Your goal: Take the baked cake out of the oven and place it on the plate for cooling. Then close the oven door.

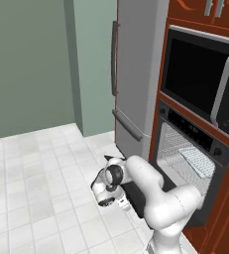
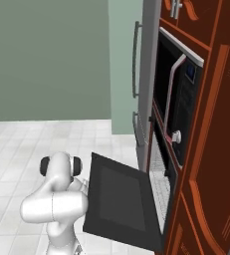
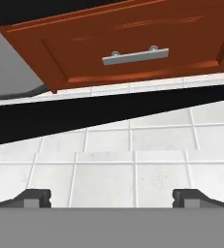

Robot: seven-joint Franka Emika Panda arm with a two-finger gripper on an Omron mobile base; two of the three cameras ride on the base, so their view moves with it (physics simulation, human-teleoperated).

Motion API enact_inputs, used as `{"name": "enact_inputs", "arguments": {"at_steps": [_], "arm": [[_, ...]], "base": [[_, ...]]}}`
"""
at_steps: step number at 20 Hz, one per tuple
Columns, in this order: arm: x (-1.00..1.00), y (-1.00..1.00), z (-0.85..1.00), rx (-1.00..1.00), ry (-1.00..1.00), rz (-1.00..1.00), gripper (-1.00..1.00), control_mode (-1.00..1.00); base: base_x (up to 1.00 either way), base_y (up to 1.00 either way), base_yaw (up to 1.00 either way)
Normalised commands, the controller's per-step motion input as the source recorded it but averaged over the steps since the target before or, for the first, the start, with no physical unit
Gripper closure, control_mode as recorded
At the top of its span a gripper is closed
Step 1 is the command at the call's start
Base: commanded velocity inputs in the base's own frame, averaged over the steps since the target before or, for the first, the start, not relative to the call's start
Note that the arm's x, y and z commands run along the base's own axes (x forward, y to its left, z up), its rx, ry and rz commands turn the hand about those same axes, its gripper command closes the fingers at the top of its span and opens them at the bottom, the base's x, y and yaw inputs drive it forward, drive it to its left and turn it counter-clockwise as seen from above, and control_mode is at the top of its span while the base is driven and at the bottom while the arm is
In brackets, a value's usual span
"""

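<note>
The oven (image 1: 193,158), black with a strip of knobs along its top and a pale interior, sat built into the red-brown cabinetry below the silver-trimmed microwave (image 1: 205,79). A wire rack (image 1: 198,161) showed inside it; the cake could not be made out. The oven door (image 2: 121,201), a wide black panel with a dark glass window, hung open, dropped to roughly level in front of the cavity. In the hand view the gripper (image 3: 111,197) was spread wide, fingertips (image 3: 36,197) far apart with nothing between them, over white floor tiles (image 3: 133,169) below the door's dark edge, facing a red-brown drawer (image 3: 128,48) with a silver handle.
</note>
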Motion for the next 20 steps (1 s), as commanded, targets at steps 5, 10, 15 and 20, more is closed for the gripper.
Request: {"name": "enact_inputs", "arguments": {"at_steps": [5,10,15,20], "arm": [[0.11,-0.79,0.53,-0.13,-0.05,-0.05,-1.00,-1.00],[0.14,-0.76,0.45,-0.15,-0.09,-0.06,-1.00,-1.00],[0.16,-0.80,0.37,-0.14,-0.12,-0.06,-1.00,-1.00],[0.22,-0.78,0.27,-0.15,-0.10,-0.06,-1.00,-1.00]], "base": [[0.00,0.00,0.00],[0.00,0.00,0.00],[0.00,0.00,0.00],[0.00,0.00,0.00]]}}
